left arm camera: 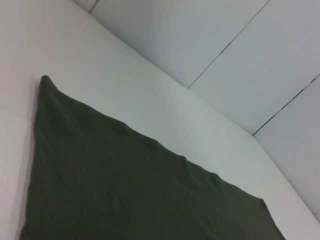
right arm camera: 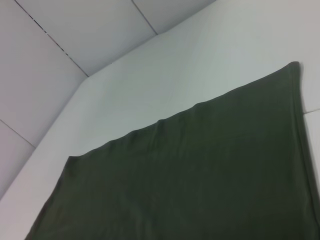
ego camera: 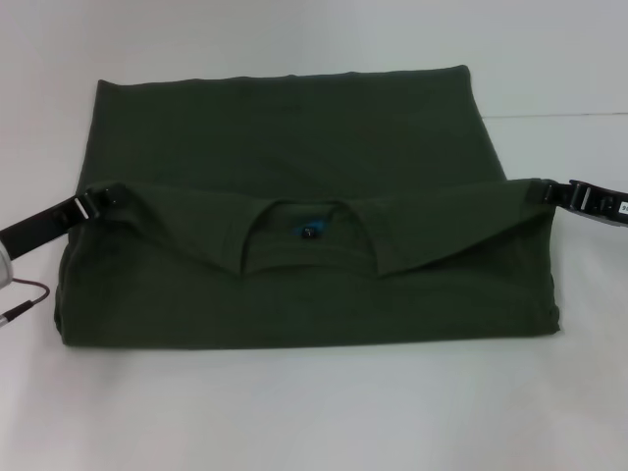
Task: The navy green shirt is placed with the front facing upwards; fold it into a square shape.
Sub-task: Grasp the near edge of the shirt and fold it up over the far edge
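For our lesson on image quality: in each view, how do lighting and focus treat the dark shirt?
Head view: even, soft light; the shirt reads very dark, folds faint, only the collar and blue label stand out; a thin shadow lines its near edge. Left wrist view: smooth dark cloth, no glare. Right wrist view: the same, with faint creases.

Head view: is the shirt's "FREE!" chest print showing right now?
No. The navy green shirt shows only plain fabric, collar and neck label.

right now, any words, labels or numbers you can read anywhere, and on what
None can be read.
Neck label inside the collar of the navy green shirt: blue, too small and blurred to read.
No chest print shows.
Both wrist views: no text.
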